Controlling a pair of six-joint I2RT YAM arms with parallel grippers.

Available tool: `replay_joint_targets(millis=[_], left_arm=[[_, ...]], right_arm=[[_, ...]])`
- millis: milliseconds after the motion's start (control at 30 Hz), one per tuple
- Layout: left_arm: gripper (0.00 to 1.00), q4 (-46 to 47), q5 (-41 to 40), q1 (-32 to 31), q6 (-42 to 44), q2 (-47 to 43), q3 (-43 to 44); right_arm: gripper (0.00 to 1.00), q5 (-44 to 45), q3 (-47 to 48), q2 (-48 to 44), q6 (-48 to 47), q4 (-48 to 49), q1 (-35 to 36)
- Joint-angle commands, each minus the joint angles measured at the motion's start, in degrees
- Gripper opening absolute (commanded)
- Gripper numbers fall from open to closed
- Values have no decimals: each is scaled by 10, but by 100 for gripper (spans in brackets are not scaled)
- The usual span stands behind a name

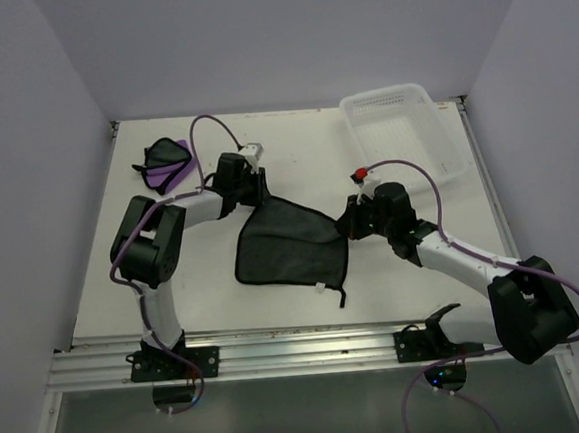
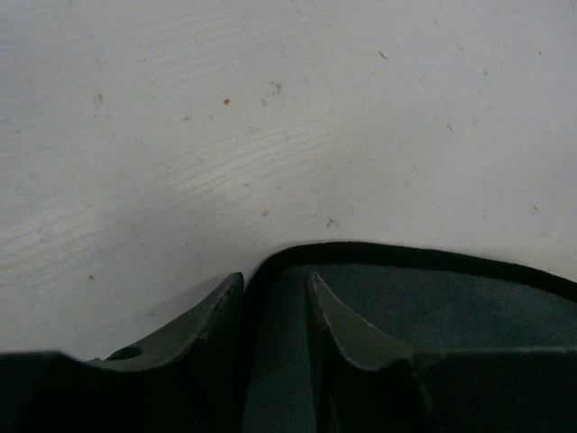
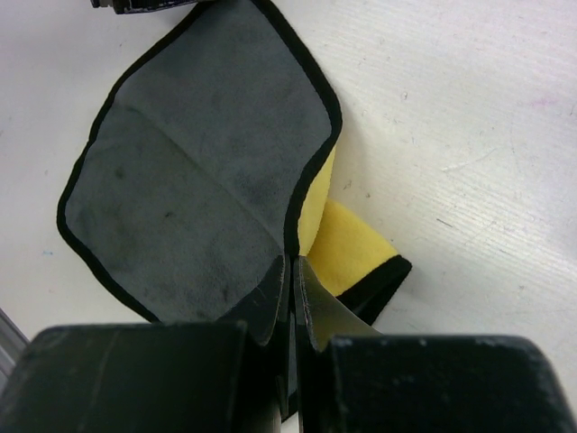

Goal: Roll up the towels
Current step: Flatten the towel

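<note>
Near centre of the table (image 1: pixel 293 136): the yellow towel (image 1: pixel 292 248) lies spread with its dark grey face up, its yellow underside showing only at a tucked corner in the right wrist view. The right gripper (image 3: pixel 290 271) is pinched tight on the towel's black-edged right corner, and a little farther back the left gripper (image 2: pixel 275 278) is at the far left corner, fingers part open and not yet closed on it. At the far left the purple towel (image 1: pixel 169 156) lies bunched, well apart from both grippers, and at the far right sits a white basket (image 1: pixel 385 93).
</note>
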Motion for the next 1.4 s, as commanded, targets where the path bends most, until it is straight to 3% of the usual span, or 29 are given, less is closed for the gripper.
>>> replay_joint_targets(millis=[0, 300, 700, 833, 1133, 1367], left_arm=[[38, -15, -62, -11, 34, 6, 16], [36, -17, -59, -15, 41, 29, 26], [14, -48, -143, -54, 68, 37, 26], [0, -57, -163, -69, 66, 44, 26], [0, -42, -204, -70, 39, 4, 0], [0, 78, -224, -70, 1, -117, -112]], right_arm=[[0, -14, -2, 3, -4, 24, 1], [0, -14, 3, 12, -4, 23, 1], [0, -12, 7, 9, -5, 14, 1], [0, -11, 9, 8, -5, 11, 1], [0, -13, 14, 4, 0, 11, 1], [0, -11, 22, -30, -10, -25, 1]])
